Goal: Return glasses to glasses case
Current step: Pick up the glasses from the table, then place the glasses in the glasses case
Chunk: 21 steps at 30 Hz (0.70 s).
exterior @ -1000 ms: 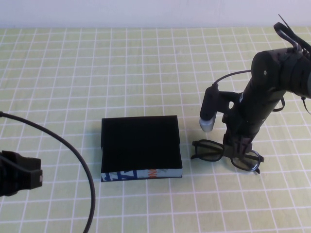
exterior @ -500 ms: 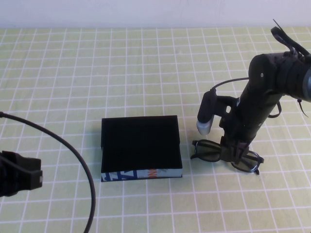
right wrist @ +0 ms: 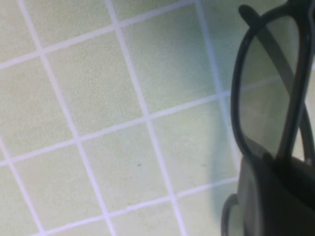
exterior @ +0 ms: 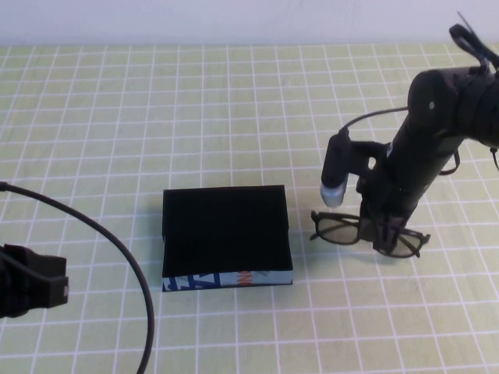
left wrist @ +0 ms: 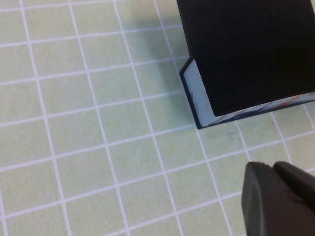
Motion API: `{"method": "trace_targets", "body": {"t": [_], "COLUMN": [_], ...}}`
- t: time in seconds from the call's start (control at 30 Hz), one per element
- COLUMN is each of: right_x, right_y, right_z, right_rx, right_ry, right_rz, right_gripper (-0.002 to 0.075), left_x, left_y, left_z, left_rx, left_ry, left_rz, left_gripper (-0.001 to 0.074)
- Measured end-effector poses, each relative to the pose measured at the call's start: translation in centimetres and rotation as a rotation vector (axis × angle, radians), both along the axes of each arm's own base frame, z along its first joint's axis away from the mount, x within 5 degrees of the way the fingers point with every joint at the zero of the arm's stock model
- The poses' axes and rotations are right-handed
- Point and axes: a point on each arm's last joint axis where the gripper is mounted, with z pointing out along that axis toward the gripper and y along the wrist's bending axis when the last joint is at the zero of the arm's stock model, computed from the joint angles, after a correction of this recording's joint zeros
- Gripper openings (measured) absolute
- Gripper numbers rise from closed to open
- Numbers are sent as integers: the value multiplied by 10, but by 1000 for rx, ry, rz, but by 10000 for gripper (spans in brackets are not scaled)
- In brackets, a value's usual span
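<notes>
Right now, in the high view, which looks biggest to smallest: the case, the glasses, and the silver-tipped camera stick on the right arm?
1. Case, clearly largest.
2. Glasses, pinched by the right gripper.
3. Camera stick, smallest, though it sits nearer the camera.
The left gripper stays parked at the left edge.

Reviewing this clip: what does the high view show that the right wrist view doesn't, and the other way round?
Only the high view shows the open glasses case, the left claw parked at the table's near left edge, and the whole right arm over the glasses, right of the case. Only the right wrist view shows one lens up close, with the right claw shut on the glasses' frame. Both share the glasses and the green grid tablecloth.
</notes>
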Motion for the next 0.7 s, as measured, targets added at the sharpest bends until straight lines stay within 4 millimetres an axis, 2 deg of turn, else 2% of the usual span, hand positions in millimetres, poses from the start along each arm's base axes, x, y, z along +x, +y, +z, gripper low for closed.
{"method": "trace_targets", "body": {"t": [0.2, 0.33, 0.4, 0.57, 0.7], "right_x": [3, 0, -3, -22, -30], "right_y": [7, 23, 34, 71, 101], "right_z": [47, 77, 86, 97, 88], "right_rx": [94, 241, 271, 267, 206], "right_ry": [-62, -57, -63, -88, -105], "right_rz": [17, 23, 51, 172, 274], "right_gripper": [12, 11, 11, 11, 11], "left_x": [0, 1, 2, 5, 7], "left_y": [0, 0, 1, 1, 2], "left_z": [0, 1, 2, 4, 6], "left_rx": [5, 7, 6, 3, 1], "left_ry": [0, -19, -34, -71, -99], "left_rz": [-4, -2, 4, 19, 30], "left_gripper": [-1, -1, -1, -1, -1]}}
